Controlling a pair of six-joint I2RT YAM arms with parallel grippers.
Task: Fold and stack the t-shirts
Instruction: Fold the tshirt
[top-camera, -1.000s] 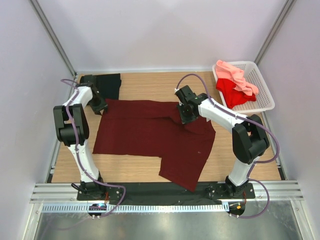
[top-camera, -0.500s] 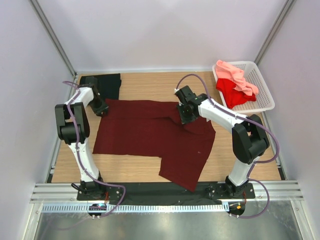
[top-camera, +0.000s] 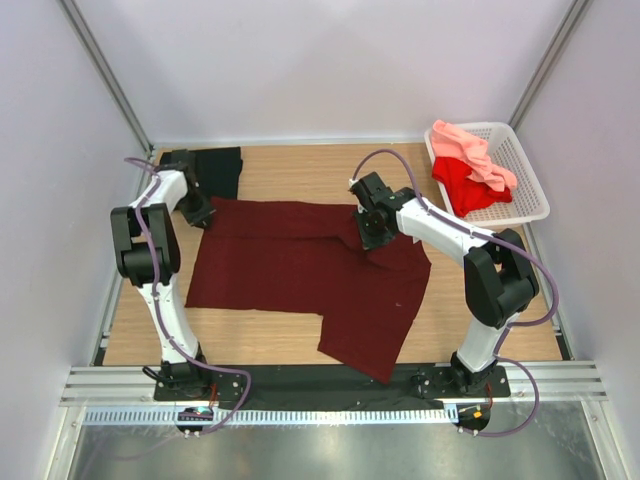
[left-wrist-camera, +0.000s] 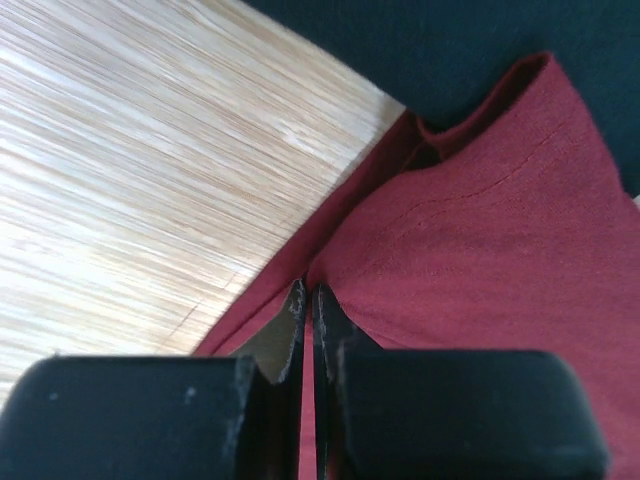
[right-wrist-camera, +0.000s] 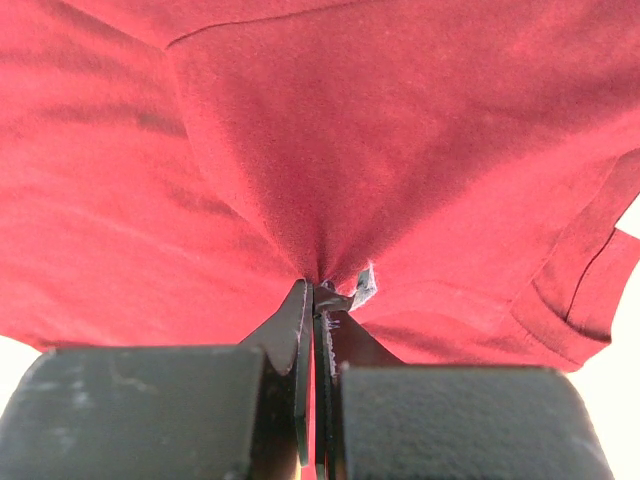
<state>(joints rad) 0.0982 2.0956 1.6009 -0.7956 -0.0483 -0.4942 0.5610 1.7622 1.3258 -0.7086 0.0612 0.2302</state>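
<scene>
Jaws on both arms are clenched on the maroon t-shirt (top-camera: 300, 265), spread over the worktop (top-camera: 300, 175) left of the white basket (top-camera: 525, 165). The left jaws nip only its thin far edge. That shallow bite could slip during the fold, skewing the crease. Farther from the basket, the black t-shirt (top-camera: 215, 170) lies just beside that corner and might be dragged along. In the basket wait the red t-shirt (top-camera: 462, 188) and the pink t-shirt (top-camera: 470, 150).

The right hand (right-wrist-camera: 315, 296) has its 2 fingers pressed together on a pinched fold of the dark red t-shirt (right-wrist-camera: 330, 150), which spreads out ahead of it. A hemmed sleeve (right-wrist-camera: 585, 290) lies to its right.
</scene>
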